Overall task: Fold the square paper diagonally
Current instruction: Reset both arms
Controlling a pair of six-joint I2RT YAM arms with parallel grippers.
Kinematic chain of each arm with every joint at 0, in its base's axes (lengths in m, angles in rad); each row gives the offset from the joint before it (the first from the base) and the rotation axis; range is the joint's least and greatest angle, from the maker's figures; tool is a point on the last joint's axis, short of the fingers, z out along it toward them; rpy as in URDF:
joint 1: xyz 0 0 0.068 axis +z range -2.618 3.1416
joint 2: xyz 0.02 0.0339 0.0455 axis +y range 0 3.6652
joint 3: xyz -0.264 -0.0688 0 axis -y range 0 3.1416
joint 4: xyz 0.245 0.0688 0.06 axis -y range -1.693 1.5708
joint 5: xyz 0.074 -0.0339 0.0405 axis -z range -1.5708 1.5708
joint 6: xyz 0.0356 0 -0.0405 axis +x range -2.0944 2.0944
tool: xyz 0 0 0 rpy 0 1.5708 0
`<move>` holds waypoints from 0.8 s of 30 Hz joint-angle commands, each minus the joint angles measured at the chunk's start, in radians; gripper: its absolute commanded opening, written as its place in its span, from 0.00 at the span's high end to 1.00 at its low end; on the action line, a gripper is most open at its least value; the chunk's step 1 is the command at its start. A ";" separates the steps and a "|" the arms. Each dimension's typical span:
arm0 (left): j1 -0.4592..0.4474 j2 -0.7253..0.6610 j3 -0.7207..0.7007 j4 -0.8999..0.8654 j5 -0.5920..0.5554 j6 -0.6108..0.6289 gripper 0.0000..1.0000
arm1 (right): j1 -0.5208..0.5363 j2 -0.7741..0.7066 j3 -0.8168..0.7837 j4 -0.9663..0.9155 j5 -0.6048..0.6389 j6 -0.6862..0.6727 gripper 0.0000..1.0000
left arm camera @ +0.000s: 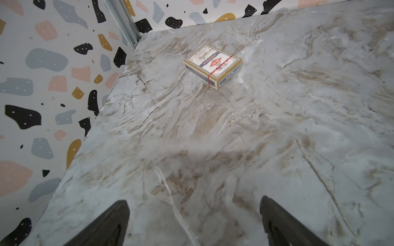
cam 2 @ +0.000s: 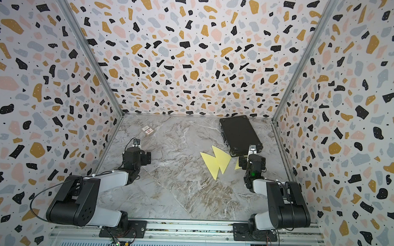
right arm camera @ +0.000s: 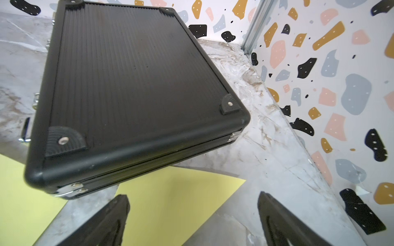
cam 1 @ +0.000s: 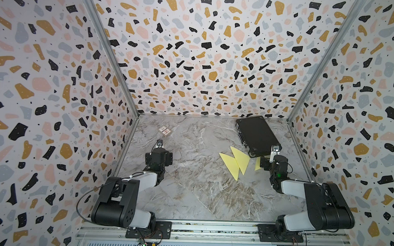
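Note:
Two yellow paper triangles (cam 1: 230, 166) (cam 1: 241, 160) lie side by side on the marble table right of centre, seen in both top views (cam 2: 212, 165). A further yellow paper sheet (right arm camera: 174, 204) lies flat beside them. One edge of it runs under the black case, and the right arm hides most of it in a top view (cam 1: 257, 164). My right gripper (right arm camera: 191, 194) hovers open over this sheet, holding nothing, and sits at the case's near corner (cam 1: 275, 150). My left gripper (left arm camera: 193, 200) is open over bare table at the left (cam 1: 159, 145), far from the papers.
A closed black case (cam 1: 256, 134) (right arm camera: 132, 85) lies at the back right, close in front of the right gripper. A small card box (cam 1: 164, 130) (left arm camera: 213, 65) sits at the back left, ahead of the left gripper. Patterned walls enclose three sides.

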 commanded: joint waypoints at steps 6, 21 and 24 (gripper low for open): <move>0.013 0.004 -0.133 0.370 0.074 0.019 0.01 | -0.009 0.065 -0.036 0.189 -0.077 -0.030 0.01; 0.036 0.005 -0.116 0.340 0.085 -0.004 0.01 | -0.013 0.057 -0.022 0.142 -0.071 -0.019 0.01; 0.036 0.005 -0.116 0.339 0.085 -0.004 0.01 | -0.013 0.055 -0.023 0.144 -0.070 -0.021 0.00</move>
